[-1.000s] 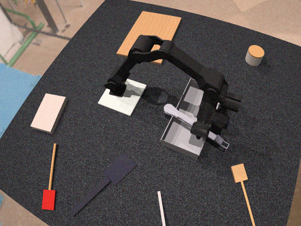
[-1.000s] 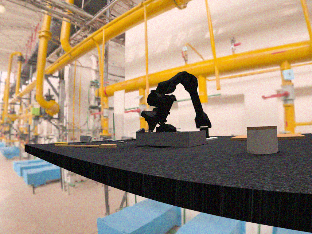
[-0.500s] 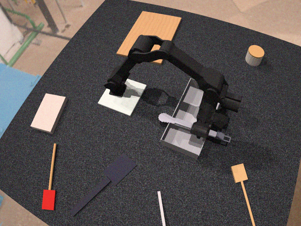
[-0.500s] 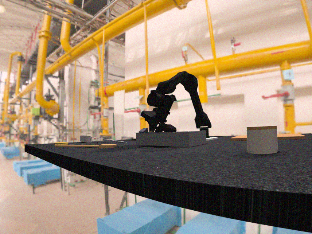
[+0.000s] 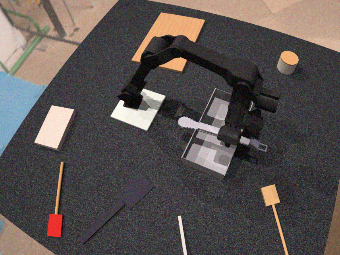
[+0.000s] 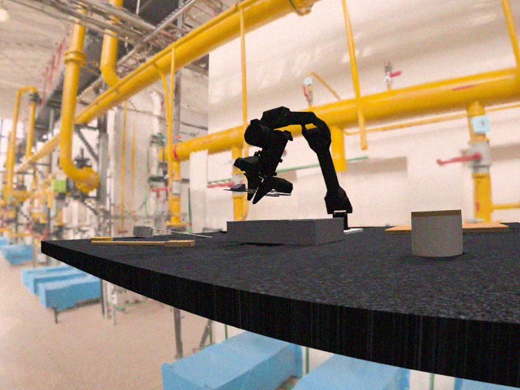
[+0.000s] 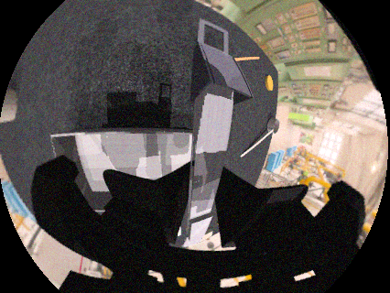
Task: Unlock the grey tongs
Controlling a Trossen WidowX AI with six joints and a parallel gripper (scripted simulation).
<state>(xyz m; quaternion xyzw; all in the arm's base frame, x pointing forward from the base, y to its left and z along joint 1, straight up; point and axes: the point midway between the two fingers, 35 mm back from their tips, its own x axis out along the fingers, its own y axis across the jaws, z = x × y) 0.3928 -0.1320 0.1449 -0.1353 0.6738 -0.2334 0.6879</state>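
The grey tongs (image 5: 203, 126) (image 6: 238, 187) (image 7: 211, 124) are lifted clear of the roasting tin (image 5: 203, 167) (image 6: 285, 231) (image 7: 91, 153) and hang roughly level above it. Their scalloped tips point toward the arm's base, and their ring end sticks out past the tin's right side. The arms of the tongs look closed together. My gripper (image 5: 229, 138) (image 6: 260, 191) (image 7: 203, 164) is shut on the tongs near their middle. The wooden board (image 5: 170, 30) (image 6: 483, 228) lies at the far side of the table, behind the arm.
A grey cylinder with a wooden top (image 5: 287, 62) (image 6: 437, 232) stands at the far right. A pink block (image 5: 55, 126), a red spatula (image 5: 55, 225), a dark spatula (image 5: 120, 203), a white stick (image 5: 182, 234) and a tan spatula (image 5: 270, 194) lie along the near side.
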